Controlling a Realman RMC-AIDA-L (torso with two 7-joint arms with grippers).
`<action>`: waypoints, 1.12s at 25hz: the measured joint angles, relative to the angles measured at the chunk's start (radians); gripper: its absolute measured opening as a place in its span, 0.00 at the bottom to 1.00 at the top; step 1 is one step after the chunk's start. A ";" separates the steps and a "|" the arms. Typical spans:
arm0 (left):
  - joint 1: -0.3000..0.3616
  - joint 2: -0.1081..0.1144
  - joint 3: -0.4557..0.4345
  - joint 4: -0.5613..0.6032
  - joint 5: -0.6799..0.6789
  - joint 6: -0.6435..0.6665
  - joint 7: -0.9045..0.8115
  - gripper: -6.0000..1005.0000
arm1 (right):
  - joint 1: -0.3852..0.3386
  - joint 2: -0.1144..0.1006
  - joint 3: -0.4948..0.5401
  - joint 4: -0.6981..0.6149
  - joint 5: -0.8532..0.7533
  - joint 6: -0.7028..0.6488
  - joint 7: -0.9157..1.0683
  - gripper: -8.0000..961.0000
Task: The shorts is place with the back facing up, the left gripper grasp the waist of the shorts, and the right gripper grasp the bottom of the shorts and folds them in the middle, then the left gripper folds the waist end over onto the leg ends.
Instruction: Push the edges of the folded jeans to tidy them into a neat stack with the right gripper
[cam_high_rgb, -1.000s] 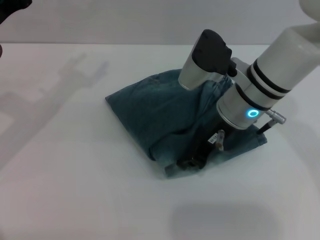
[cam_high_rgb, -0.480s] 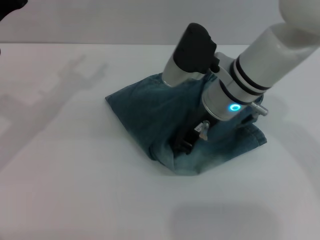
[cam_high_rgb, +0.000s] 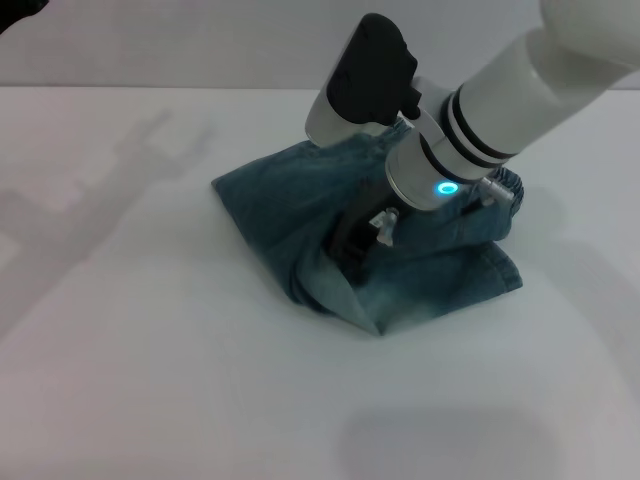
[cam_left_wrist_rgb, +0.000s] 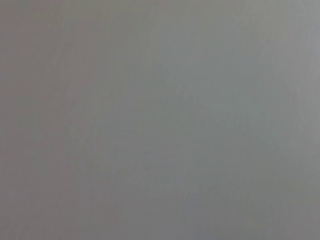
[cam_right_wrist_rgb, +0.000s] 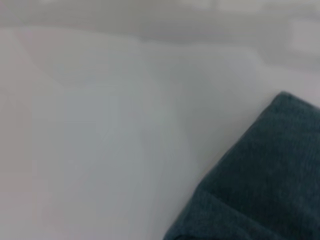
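My right hand (cam_high_rgb: 352, 247), clenched on a fold of the crumpled blue denim shorts (cam_high_rgb: 290, 215) mid-tabletop (cam_high_rgb: 150, 380), carries the leg end across to halve them; my left hand is out of sight.

Right arm comes in from the upper right, angled down across the middle, wrist ring glowing blue. Its right gripper (cam_high_rgb: 352, 248) points down-left, fingers dark and bunched low; can't tell their state. Left arm's basically out of sight.
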 joint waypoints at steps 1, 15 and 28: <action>0.000 0.000 0.000 0.000 0.000 0.000 0.000 0.84 | 0.003 0.000 -0.005 0.002 0.000 0.017 0.000 0.01; 0.003 0.002 0.000 0.005 0.000 0.001 0.009 0.84 | 0.062 0.003 -0.024 0.059 0.041 0.228 0.005 0.01; 0.005 0.006 -0.018 0.000 0.007 -0.012 0.011 0.84 | -0.069 -0.004 -0.080 -0.170 0.128 0.119 0.003 0.01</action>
